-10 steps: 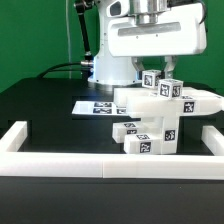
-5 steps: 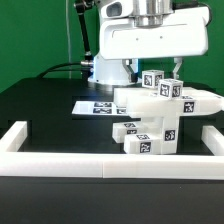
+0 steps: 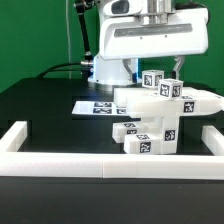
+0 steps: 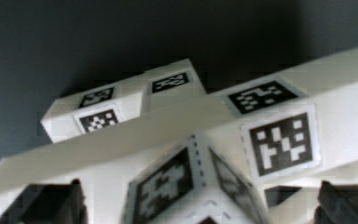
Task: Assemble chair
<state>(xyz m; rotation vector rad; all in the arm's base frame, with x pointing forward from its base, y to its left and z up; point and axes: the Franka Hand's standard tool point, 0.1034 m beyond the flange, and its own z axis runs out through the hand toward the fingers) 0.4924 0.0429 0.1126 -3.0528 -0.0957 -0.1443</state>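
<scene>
Black table (image 3: 40, 115), green backdrop (image 3: 30, 35), white chair (image 3: 160, 115), marker board (image 3: 95, 106)

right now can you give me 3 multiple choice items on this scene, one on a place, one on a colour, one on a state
1. Where does the marker board lie?
A. on the table, on the exterior view's left of the chair
B. on top of the chair
C. on the border rail

2. What colour is the chair?
A. red
B. white
C. black

3. How is the gripper?
A. shut on the chair
B. shut on nothing
C. open

Answers: 1 A, it lies flat beside the chair; 2 B, its blocks are white with black tags; 3 C, its fingers stand wide apart.
</scene>
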